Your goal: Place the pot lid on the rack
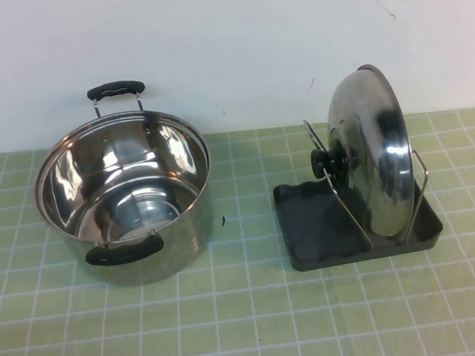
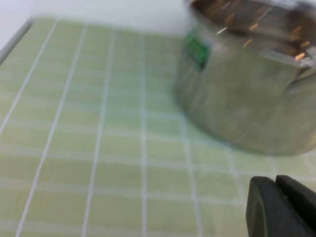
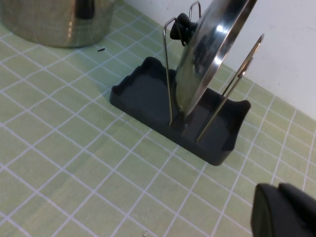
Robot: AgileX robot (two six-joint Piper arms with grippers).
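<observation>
The shiny pot lid (image 1: 373,149) with its black knob (image 1: 333,164) stands on edge in the dark grey rack (image 1: 321,229), leaning between the wire loops. It also shows in the right wrist view (image 3: 207,54), upright in the rack (image 3: 143,96). Neither arm shows in the high view. My left gripper (image 2: 281,207) is shut and empty, low over the mat beside the steel pot (image 2: 247,89). My right gripper (image 3: 284,212) is shut and empty, over the mat a short way from the rack.
The deep steel pot (image 1: 125,193) with two black handles stands open on the left of the green gridded mat (image 1: 246,323). A small dark speck (image 1: 222,221) lies between pot and rack. A white wall (image 1: 229,41) runs behind.
</observation>
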